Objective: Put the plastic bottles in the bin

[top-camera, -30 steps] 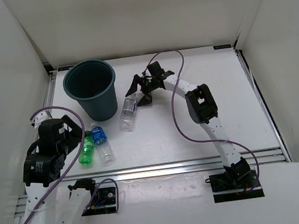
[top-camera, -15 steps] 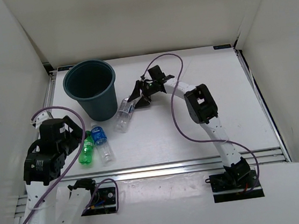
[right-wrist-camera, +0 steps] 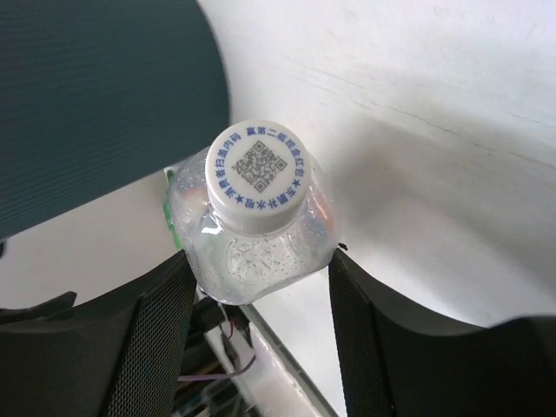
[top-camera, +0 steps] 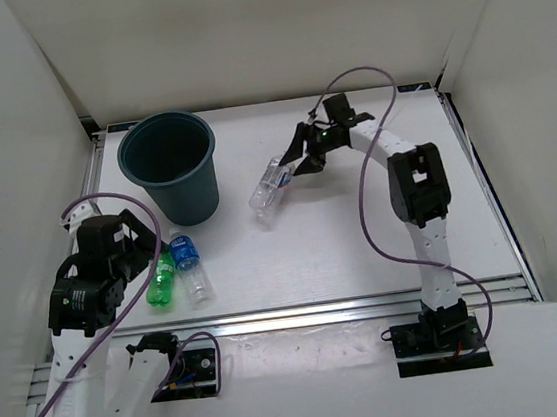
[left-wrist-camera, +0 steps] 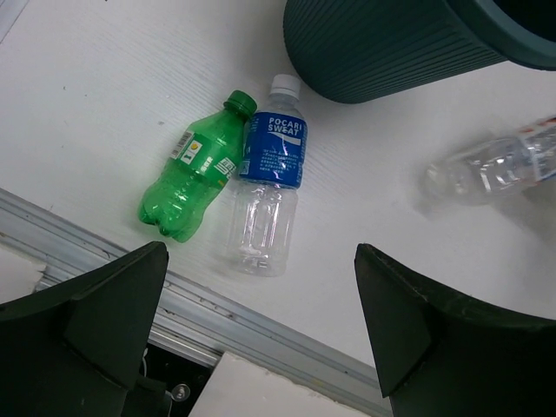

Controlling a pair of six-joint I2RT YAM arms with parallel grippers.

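The dark teal bin point(top-camera: 168, 166) stands at the back left. My right gripper point(top-camera: 294, 164) is shut on a clear plastic bottle point(top-camera: 270, 191) just below its white cap. The bottle hangs tilted above the table to the right of the bin. From the right wrist, the cap and shoulder of this bottle point(right-wrist-camera: 256, 208) fill the space between the fingers of that gripper point(right-wrist-camera: 261, 274). A green bottle point(left-wrist-camera: 195, 165) and a blue-labelled bottle point(left-wrist-camera: 269, 187) lie side by side in front of the bin point(left-wrist-camera: 391, 43). Above them hovers my left gripper point(left-wrist-camera: 261, 252), open and holding nothing.
White walls close in the table on the left, back and right. An aluminium rail point(top-camera: 321, 312) runs along the near edge. A purple cable point(top-camera: 368, 198) loops beside the right arm.
My right gripper has shut on the clear bottle, lifted it off the table and carried it to the right, away from the bin. The left arm has barely moved.
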